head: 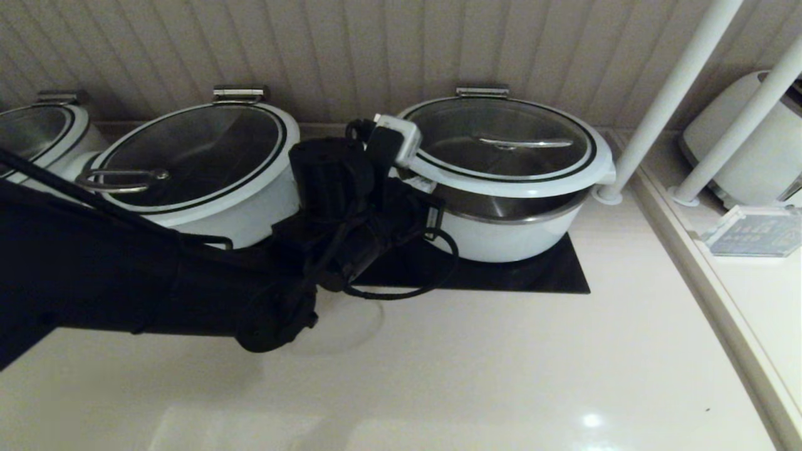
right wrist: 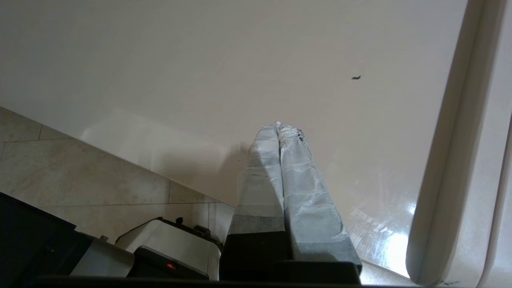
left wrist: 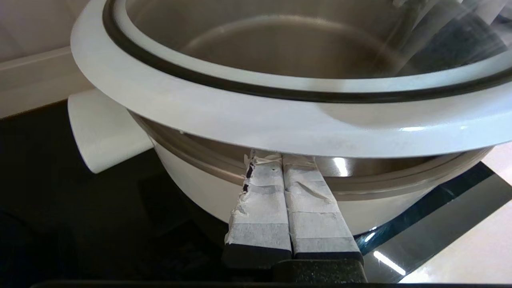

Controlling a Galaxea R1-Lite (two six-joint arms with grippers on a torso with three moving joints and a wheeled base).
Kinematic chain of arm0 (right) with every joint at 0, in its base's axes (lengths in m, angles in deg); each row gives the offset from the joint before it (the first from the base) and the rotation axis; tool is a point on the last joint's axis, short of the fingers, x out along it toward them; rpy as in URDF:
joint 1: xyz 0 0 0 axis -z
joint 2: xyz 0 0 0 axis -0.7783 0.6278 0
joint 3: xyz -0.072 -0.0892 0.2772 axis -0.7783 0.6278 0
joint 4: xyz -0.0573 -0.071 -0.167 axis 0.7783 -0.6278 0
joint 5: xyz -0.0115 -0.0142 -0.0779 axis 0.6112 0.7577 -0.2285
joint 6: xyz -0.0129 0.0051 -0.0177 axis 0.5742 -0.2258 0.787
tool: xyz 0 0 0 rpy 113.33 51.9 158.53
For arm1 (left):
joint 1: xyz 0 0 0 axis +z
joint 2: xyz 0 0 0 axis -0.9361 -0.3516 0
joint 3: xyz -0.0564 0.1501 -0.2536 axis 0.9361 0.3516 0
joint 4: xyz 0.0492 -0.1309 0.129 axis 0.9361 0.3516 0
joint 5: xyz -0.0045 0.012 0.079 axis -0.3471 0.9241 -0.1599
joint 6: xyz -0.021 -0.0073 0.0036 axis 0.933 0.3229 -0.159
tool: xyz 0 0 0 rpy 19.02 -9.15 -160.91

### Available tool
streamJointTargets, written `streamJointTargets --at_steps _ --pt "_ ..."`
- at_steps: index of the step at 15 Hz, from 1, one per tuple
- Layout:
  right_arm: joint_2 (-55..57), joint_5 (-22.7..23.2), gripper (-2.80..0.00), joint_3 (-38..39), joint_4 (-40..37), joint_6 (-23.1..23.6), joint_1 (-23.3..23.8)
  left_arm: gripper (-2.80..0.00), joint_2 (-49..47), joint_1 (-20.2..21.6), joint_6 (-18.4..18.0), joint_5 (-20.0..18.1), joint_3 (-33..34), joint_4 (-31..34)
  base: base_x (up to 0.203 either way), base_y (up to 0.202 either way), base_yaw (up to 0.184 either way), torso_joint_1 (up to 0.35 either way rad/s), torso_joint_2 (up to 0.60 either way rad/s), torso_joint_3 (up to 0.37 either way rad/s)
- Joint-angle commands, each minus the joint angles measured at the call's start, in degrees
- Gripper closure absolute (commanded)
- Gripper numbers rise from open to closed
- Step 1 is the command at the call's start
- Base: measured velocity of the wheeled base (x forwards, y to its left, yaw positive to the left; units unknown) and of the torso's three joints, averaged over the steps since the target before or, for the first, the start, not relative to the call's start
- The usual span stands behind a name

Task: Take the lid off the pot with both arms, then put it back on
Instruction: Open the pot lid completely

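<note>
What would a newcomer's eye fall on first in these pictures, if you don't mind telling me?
Probably the lid, tilted up at its front edge so a gap shows the steel bowl of the pot on the black mat. Next, the left gripper, fingers shut together, tips tucked under the lid's white rim on the pot's left side. The right gripper, also shut, hangs over the bare counter, away from the pot.

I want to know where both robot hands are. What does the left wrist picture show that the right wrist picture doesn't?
Only the left wrist view shows the lid raised off the pot, with the left tool, fingers together, tucked under the lid's white rim. Only the right wrist view shows the right tool, shut on nothing, above the bare counter, away from the pot. Both show taped fingers pressed together.
</note>
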Motion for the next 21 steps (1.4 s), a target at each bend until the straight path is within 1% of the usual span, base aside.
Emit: streamJointTargets --at_steps 1,3,5,6,8,9,21 --pt "0.26 0.01 0.0 0.02 0.0 0.02 -0.03 0.0 -1.07 -0.02 0.0 0.07 -0.01 -1.76 0.0 0.0 0.0 0.0 0.0 0.0" --pt "0.26 0.01 0.0 0.02 0.0 0.02 -0.03 0.0 -1.87 -0.02 0.04 -0.02 -0.09 -3.65 0.0 0.0 0.0 0.0 0.0 0.0" --pt "0.33 0.01 0.0 0.02 0.0 0.02 1.04 0.0 -1.97 -0.1 0.04 -0.02 -0.01 -3.66 0.0 0.0 0.0 0.0 0.0 0.0" --pt "0.35 0.01 0.0 0.02 0.0 0.02 3.02 0.0 -1.88 -0.02 0.04 -0.02 -0.1 -3.66 0.0 0.0 0.0 0.0 0.0 0.0" --pt "0.59 0.01 0.0 0.02 0.0 -0.04 9.18 0.0 -1.44 -0.02 0.13 0.0 -0.01 -3.72 0.0 0.0 0.0 0.0 0.0 0.0" --pt "0.61 0.01 0.0 0.02 0.0 -0.13 10.42 0.0 -1.35 -0.02 0.13 -0.01 -0.1 -3.66 0.0 0.0 0.0 0.0 0.0 0.0" --pt "0.52 0.01 0.0 0.02 0.0 -0.15 10.26 0.0 -1.7 -0.03 -0.15 0.07 -0.01 -3.74 0.0 0.0 0.0 0.0 0.0 0.0"
